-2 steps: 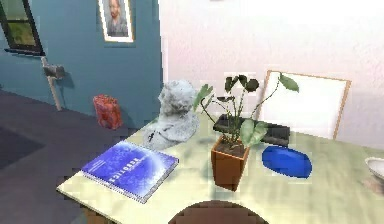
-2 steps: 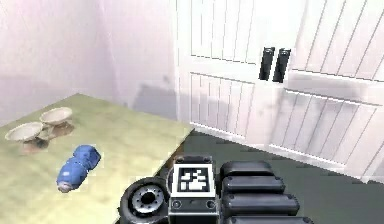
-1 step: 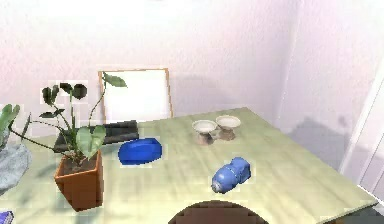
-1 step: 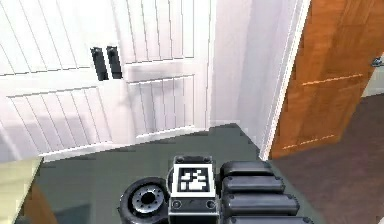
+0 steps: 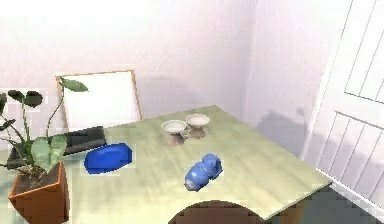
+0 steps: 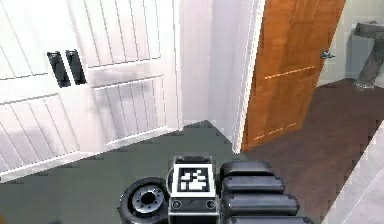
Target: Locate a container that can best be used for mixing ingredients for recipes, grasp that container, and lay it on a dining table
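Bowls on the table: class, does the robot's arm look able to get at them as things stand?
Probably not: the bowls lie ahead on the table, while the arm faces white doors and bare floor.

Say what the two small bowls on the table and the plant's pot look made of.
Left bowl and right bowl: probably glazed ceramic, pale beige and smooth. Plant pot: terracotta or stained wood, matte reddish brown with flat sides; cannot tell which.

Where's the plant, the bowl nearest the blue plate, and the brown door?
plant point(image 5: 44, 150): forward view, on a green leaf.
bowl point(image 5: 175, 127): forward view, on its pale middle.
brown door point(image 6: 290, 70): arm side view, on its middle panel.
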Robot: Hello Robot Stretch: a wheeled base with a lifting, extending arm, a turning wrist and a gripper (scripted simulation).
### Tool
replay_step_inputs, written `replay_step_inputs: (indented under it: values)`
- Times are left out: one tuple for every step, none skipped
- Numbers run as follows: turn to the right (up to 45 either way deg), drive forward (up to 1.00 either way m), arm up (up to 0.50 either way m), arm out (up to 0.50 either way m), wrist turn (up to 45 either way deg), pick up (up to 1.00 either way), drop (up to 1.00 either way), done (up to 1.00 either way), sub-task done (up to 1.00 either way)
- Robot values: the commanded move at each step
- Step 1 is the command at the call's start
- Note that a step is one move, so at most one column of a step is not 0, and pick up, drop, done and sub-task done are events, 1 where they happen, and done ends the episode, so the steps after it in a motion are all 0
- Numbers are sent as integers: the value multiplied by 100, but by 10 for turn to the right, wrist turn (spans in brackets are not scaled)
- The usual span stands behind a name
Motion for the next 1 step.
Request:
replay_step_inputs:
  values:
    - [-450,0,0,0,0,0,0,0,0]
